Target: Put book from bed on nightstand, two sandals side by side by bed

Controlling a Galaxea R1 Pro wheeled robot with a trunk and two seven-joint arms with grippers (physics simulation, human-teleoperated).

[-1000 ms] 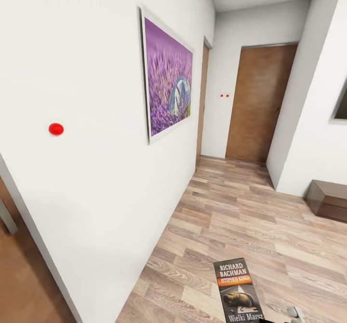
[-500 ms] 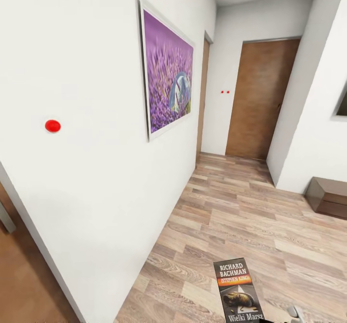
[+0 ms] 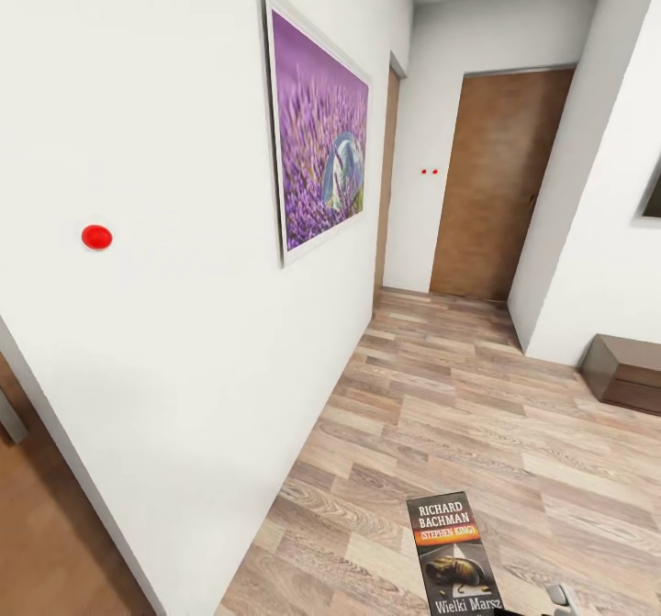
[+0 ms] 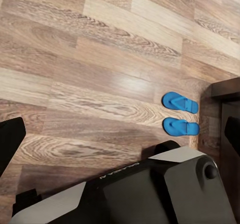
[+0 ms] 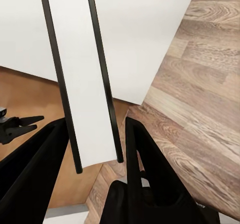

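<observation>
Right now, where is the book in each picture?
Head view: the book is at the bottom edge, cover up, right of middle.
Right wrist view: it is the long white strip with dark edges, between the right gripper fingers.
Left wrist view: two blue sandals lie on the floor.
Shared landmark: the wood floor.

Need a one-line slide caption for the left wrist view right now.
Two blue sandals lie side by side on the wood-plank floor, beside a dark furniture edge.
</observation>
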